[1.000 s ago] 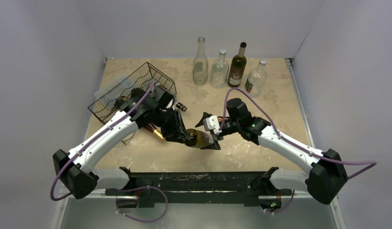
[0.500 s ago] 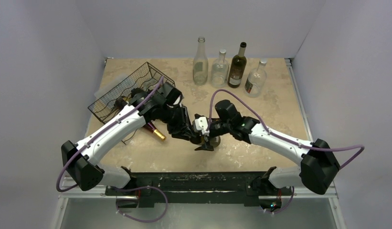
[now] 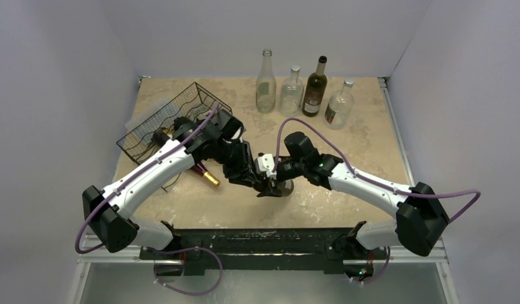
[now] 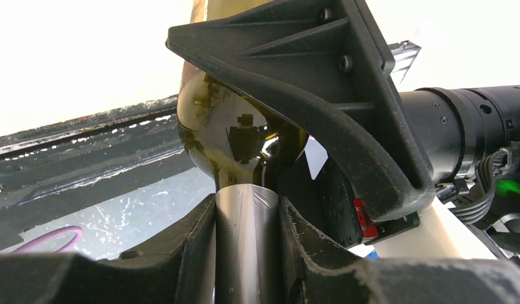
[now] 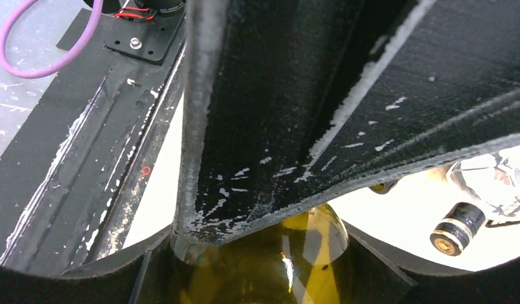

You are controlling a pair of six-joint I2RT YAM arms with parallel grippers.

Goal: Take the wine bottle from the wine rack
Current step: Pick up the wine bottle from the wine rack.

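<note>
The wine bottle (image 5: 270, 266) is olive-green glass with a silver foil neck (image 4: 247, 247). It is off the black wire wine rack (image 3: 171, 117) and sits over the table's near middle, mostly hidden by both grippers in the top view. My left gripper (image 3: 256, 179) is shut on the foil neck, just above the shoulder (image 4: 222, 130). From the right, my right gripper (image 3: 276, 185) has its jaws pressed against both sides of the bottle's body. One left finger (image 5: 320, 95) fills the upper part of the right wrist view.
A second dark bottle with a gold cap (image 3: 206, 177) lies on the table by the rack's near corner. Several upright bottles (image 3: 304, 92) stand in a row at the back. The black base rail (image 3: 257, 244) runs along the near edge.
My right gripper moved left over the bottle's body and its jaws narrowed onto it. The left arm swung the bottle slightly right and toward the back while staying shut on the neck.
</note>
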